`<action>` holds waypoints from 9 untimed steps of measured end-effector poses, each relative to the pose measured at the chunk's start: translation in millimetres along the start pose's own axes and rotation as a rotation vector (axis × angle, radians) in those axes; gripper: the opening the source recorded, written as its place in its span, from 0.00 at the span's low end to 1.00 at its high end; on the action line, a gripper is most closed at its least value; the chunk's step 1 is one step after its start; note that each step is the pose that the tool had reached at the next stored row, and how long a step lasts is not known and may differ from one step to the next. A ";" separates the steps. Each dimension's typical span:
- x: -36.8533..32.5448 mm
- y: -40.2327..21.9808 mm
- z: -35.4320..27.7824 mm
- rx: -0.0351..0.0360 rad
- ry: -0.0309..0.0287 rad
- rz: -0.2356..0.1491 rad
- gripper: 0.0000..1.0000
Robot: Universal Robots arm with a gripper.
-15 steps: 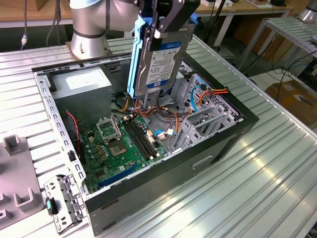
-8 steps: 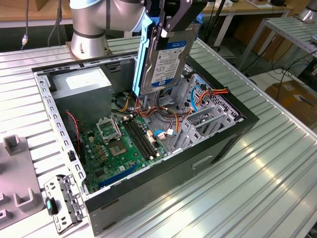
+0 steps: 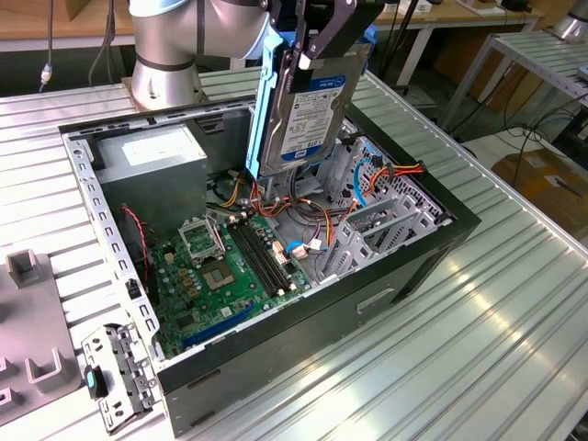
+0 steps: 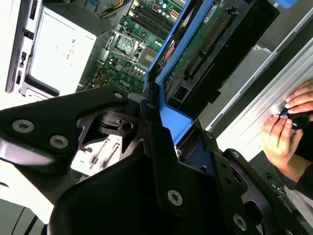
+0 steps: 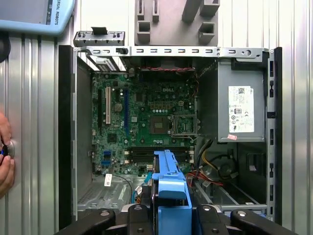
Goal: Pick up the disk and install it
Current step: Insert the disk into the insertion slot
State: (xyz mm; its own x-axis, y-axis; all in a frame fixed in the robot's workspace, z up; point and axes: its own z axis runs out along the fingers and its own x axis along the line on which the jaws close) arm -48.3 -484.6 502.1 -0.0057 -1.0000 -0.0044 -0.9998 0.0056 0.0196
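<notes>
- Table point(image 3: 514, 303): ridged metal top that carries the whole job. Runs out of frame at the exterior view's left and bottom.
- PC case point(image 3: 303, 340): lies on its side w/ the panel off, so the inside faces up. My read: that lets the arm come in from above.
- Arm point(image 3: 179, 37): stands behind the case in the exterior view. Only its base and lower joints show; the rest is cut off at the top.
- Motherboard point(image 3: 230, 266): flat on the case floor, CPU socket bare. PSU point(image 3: 152, 152) sits in the far corner, on the exterior view's left.
- Drive cage point(image 3: 386, 220): metal brackets at the case end on the exterior view's right. Prob. where the disk goes, but the slot itself can't be made out.
- Disk point(image 3: 308, 110): in the air above the case, near upright, label side toward the exterior cam, blue rails along its edges. Hangs over the cabled area between board and cage, clear of both. It blocks what's right behind it. In the second wrist view its circuit-board side point(image 4: 205, 44) shows.
- Gripper point(image 3: 310, 46): clamped on the disk's top end, jaws closed onto it. Holding it at the top leaves the lower end free to go in first, I'd judge.
- Hands point(image 4: 286, 129): a person's, resting on the table beside the case, clear of the arm. They're on a small dark thing; can't tell what. Cut off at the frame edge.
- Cables point(image 3: 386, 175): orange/red/blue bundle by the cage. Ends are hidden.
</notes>
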 end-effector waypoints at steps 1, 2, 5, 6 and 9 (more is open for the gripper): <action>0.5 -0.2 0.0 0.0000 0.0000 0.000 0.37; 2.4 -0.2 -0.1 0.0000 0.0001 0.000 0.37; 9.9 -0.3 0.0 0.0000 0.0000 0.000 0.37; 16.4 -0.5 0.1 0.0000 0.0001 0.000 0.37; 28.2 -0.7 0.2 0.0000 0.0002 0.000 0.37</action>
State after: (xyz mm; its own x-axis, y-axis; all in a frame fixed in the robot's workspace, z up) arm -47.8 -512.8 501.7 -0.0057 -1.0000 -0.0042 -0.9998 0.0056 0.0196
